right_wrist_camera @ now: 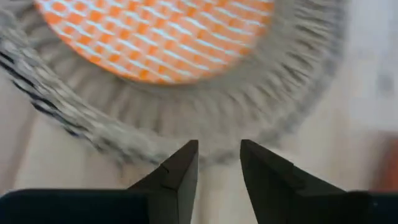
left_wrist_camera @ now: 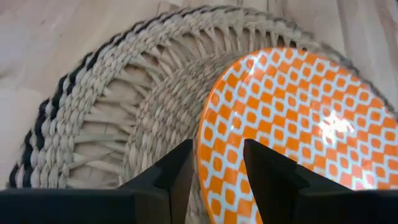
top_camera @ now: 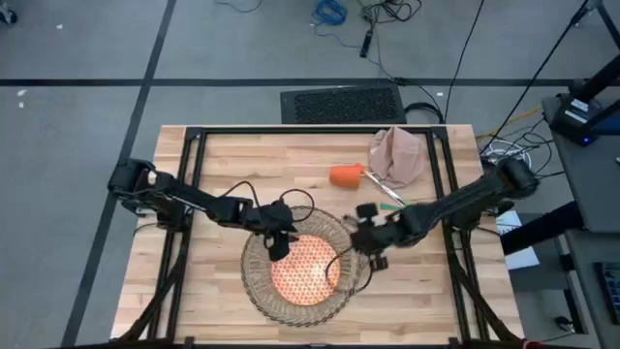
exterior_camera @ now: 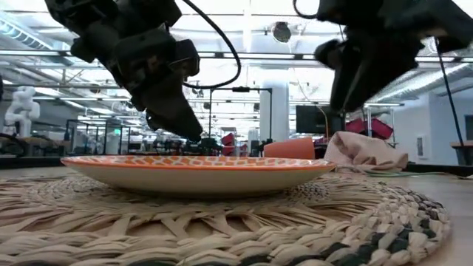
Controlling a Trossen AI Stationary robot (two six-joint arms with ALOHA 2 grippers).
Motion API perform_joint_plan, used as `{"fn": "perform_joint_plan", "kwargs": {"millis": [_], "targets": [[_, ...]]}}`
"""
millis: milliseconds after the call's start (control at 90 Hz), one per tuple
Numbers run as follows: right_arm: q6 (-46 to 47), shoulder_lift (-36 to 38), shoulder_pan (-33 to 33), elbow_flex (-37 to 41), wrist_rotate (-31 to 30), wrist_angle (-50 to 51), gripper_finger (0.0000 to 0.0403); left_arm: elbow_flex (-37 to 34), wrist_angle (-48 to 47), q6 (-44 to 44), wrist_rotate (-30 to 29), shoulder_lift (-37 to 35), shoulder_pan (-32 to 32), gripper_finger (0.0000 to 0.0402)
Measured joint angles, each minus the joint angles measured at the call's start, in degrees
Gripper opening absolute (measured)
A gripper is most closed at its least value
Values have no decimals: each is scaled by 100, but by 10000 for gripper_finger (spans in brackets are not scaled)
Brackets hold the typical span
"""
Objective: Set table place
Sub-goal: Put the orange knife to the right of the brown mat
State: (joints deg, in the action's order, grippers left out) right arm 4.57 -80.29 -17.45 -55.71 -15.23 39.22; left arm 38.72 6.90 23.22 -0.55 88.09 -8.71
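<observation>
My left claw (top_camera: 280, 244) hangs low over the far-left rim of the round orange-patterned plate (top_camera: 305, 269), fingers parted narrowly with the rim showing in the gap between them; I hold nothing. My right claw (top_camera: 369, 247) hovers over the right edge of the big round woven wicker placemat (top_camera: 254, 276), also narrowly parted and empty. The plate sits on the placemat, roughly centred, on the near middle of the light-wood butcher-block counter (top_camera: 213, 165).

The rest of the place setting is not yet laid. The small orange cup (top_camera: 345, 175) lies on its side toward the far right of the counter, the crumpled beige cloth napkin (top_camera: 399, 155) just beyond it, and a green-handled piece of cutlery (top_camera: 380, 186) lies beside the cup.

What worries me: my left fingers are so close to the plate rim that a careless lift or sideways pull could catch it and tip or drag the plate off centre. The placemat is loose weave, so either claw brushing it could snag a strand and shift the whole mat, plate included. The cup, on its side, looks likely to roll if I nudge it before gripping.

For room, the left and far-left counter are open, and so is the strip between the mat and the cup. The mat's near edge sits close to the counter's front edge, leaving little margin there.
</observation>
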Motion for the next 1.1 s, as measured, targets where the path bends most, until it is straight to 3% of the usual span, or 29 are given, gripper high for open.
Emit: {"fn": "perform_joint_plan", "kwargs": {"millis": [322,656,933,978,1100], "targets": [[282,2014,1103,1326,27,149,109,0,-56,31,-155,0,-75,128],[-137,2107,2291,2126,583,-904,109,2,-51,42,-154,-4,-70,128],[-604,1982,3740,2375,2760,-2153,109,6,-51,40,-147,-7,-79,128],[-692,1896,3846,2375,2677,-2094,109,7,-49,39,-145,-7,-81,128],[-751,1573,3949,2379,1605,-1661,109,7,-50,38,-141,-7,-81,128]]}}
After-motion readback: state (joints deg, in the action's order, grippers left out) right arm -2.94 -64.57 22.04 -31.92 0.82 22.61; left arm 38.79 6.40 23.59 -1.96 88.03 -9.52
